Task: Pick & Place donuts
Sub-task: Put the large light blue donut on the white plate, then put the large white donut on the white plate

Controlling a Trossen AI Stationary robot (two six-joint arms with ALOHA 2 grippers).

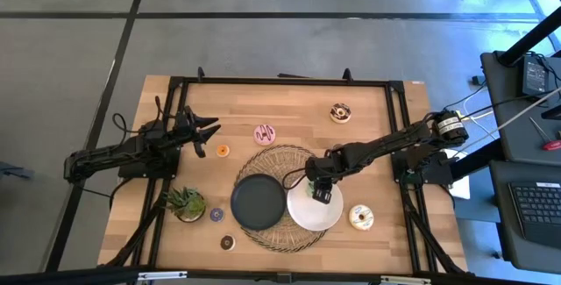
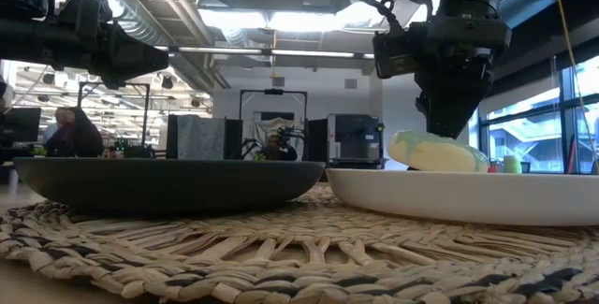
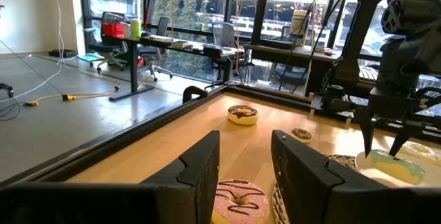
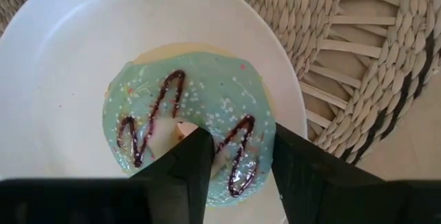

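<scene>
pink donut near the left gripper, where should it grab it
Across the ring, from straight above. The pink donut lies flat on the table, clear of the mat, so one finger can drop into its hole and one outside. The left gripper is part open, high up and to the left of it.

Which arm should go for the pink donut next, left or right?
Left. The left gripper hovers part open, high up and to the left of the pink donut, while the right gripper is over the green donut on the white plate.

We list a surface [image 1: 368, 145] of pale, matt planked wood; a round mat [image 1: 298, 164] of coarse woven straw; a white plate [image 4: 55, 65], smooth and glossy; a black plate [image 2: 168, 184], matt; a green donut [image 4: 186, 124], icing semi-gloss, speckled; and the right claw [image 4: 234, 162], fingers of dull black plastic.
</scene>
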